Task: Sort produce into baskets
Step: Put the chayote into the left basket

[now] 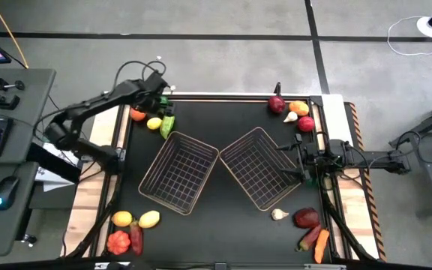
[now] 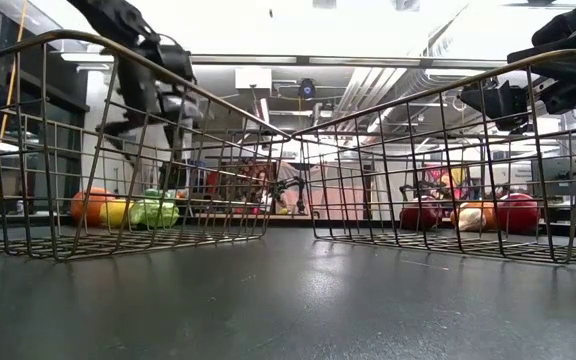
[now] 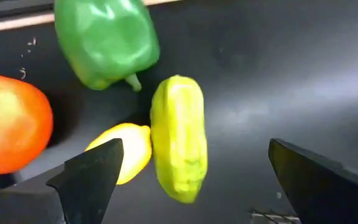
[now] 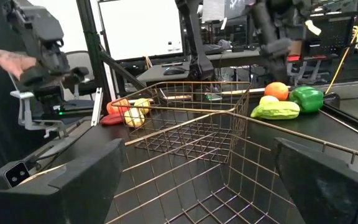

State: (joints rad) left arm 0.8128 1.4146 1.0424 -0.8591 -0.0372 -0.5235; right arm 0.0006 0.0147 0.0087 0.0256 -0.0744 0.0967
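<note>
Left jaws [image 3: 188, 171]: spread wide, holding nothing. They hang above a cluster of produce at the far left corner of the black tabletop [image 1: 223, 214]. Directly between the fingers lies a pale yellow-green cucumber-like piece [image 3: 178, 138]. A small yellow lemon-shaped piece [image 3: 126, 149] touches its side. A green bell pepper [image 3: 106, 38] lies just beyond it, and an orange-red round fruit [image 3: 11, 123] sits beside the lemon. In the high view the left jaws [image 1: 160, 96] are over this same group, just beside a far corner of the left basket [image 1: 180, 172].

Right jaws [image 4: 197, 171]: spread wide, holding nothing. They sit at the right-hand edge of the right basket [image 1: 259, 166], looking across its mesh floor. In the high view the right jaws [image 1: 297, 159] are at that basket's outer rim.

Baskets: both copper wire baskets rest on the tabletop centre, turned at angles, near each other. No produce shows inside either one.

Remaining produce:
- Far right corner: a dark red piece [image 1: 276, 104], an orange piece [image 1: 299, 108], a white garlic-like piece [image 1: 291, 117] and a red round piece [image 1: 305, 124], grouped close together.
- Near right: a white garlic-like piece [image 1: 279, 214], a dark red piece [image 1: 306, 218], a chili-like red piece [image 1: 309, 237] and an orange carrot [image 1: 321, 245].
- Near left: two yellow pieces [image 1: 135, 219], a red-orange piece [image 1: 118, 242] and a dark red elongated piece [image 1: 136, 237].

A person's hand [image 4: 8, 60] shows in the room beyond the tabletop.
</note>
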